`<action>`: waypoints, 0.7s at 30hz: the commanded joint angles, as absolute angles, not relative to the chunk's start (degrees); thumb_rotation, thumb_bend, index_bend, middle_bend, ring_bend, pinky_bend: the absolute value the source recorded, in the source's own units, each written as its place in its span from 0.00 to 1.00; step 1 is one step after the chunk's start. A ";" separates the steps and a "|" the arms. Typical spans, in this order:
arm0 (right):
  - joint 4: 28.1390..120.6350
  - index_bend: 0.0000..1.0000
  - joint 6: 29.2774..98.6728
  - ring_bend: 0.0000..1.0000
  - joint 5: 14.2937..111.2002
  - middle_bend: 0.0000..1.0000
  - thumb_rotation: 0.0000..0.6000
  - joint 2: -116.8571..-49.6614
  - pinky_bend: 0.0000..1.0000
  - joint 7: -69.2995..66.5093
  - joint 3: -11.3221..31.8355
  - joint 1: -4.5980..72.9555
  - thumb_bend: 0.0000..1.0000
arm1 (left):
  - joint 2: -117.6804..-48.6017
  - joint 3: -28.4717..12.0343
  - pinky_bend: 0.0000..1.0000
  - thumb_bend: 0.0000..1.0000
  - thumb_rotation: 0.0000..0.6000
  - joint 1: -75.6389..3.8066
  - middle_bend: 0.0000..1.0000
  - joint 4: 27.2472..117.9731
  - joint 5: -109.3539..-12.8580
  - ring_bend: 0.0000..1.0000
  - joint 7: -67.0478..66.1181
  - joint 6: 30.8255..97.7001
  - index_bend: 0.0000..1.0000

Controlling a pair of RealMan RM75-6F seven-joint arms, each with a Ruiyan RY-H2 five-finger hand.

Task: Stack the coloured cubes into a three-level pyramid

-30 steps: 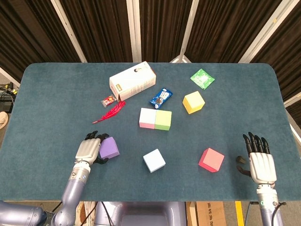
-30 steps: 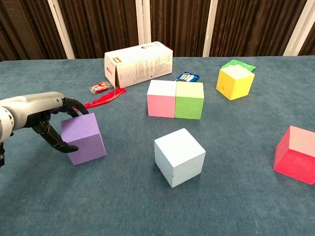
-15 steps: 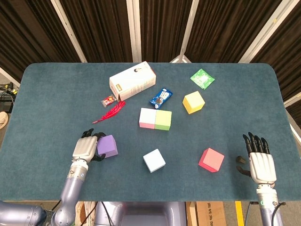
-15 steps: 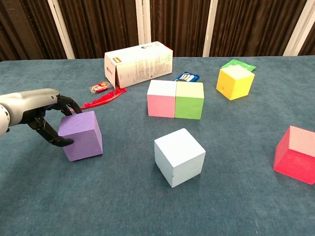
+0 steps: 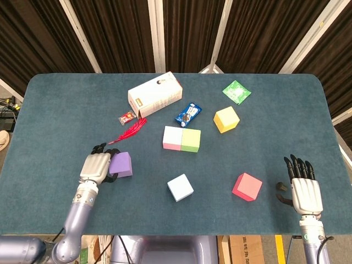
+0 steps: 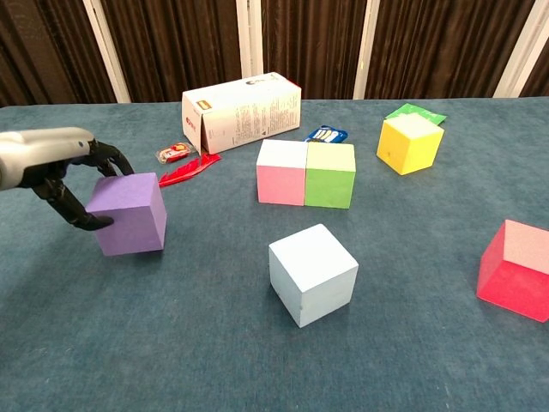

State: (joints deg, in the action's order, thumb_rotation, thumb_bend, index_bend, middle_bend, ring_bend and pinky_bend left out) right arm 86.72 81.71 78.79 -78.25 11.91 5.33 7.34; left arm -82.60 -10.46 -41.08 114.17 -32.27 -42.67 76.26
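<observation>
My left hand [image 5: 94,166] [image 6: 62,172] grips the purple cube [image 5: 121,164] [image 6: 127,215] from its left side at the table's front left, fingers on its far side and thumb on its near side. The pink cube [image 5: 172,138] [image 6: 282,172] and green cube [image 5: 191,140] [image 6: 330,175] stand touching side by side mid-table. A light blue cube [image 5: 180,187] [image 6: 313,274] sits in front of them, a red cube [image 5: 247,186] [image 6: 515,269] to its right, a yellow cube [image 5: 226,119] [image 6: 410,143] further back. My right hand [image 5: 304,187] hovers open at the front right, holding nothing.
A white carton [image 5: 154,94] [image 6: 241,112] lies at the back left, with a red feather [image 5: 127,131] [image 6: 186,172] and a small red packet [image 5: 127,116] before it. A blue wrapper [image 5: 188,113] and a green packet [image 5: 236,91] lie behind the cubes.
My left hand has carried the purple cube back and slightly left, away from the table's front edge. The right hand and the other cubes have not moved.
</observation>
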 commanded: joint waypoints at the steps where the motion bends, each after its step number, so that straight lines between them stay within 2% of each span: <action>1: 86.84 0.00 81.68 0.00 78.78 0.00 1.00 -78.31 0.00 12.07 5.31 7.32 0.10 | -75.17 -10.53 0.00 0.48 1.00 -41.10 0.29 115.17 -34.14 0.00 -39.64 68.84 0.28; 6: 86.99 0.00 81.76 0.00 78.93 0.00 1.00 -78.63 0.00 12.76 5.20 7.31 0.10 | -69.87 -10.69 0.00 0.48 1.00 -40.57 0.29 110.03 -40.23 0.00 -32.04 60.17 0.28; 12: 86.55 0.00 81.59 0.00 78.59 0.00 1.00 -79.31 0.00 13.63 5.32 7.41 0.10 | -68.43 -11.44 0.00 0.48 1.00 -41.38 0.28 104.10 -46.88 0.00 -24.74 53.17 0.29; 21: 86.07 0.00 81.57 0.00 78.03 0.00 1.00 -79.84 0.00 14.60 5.61 7.44 0.10 | -69.57 -13.73 0.00 0.47 1.00 -44.51 0.27 98.45 -48.21 0.00 -20.85 50.12 0.29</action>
State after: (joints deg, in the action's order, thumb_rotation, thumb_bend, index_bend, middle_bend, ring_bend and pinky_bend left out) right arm 86.07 81.56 78.03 -79.84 14.59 5.61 7.44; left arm -69.33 -13.37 -43.77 99.11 -49.01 -20.71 50.62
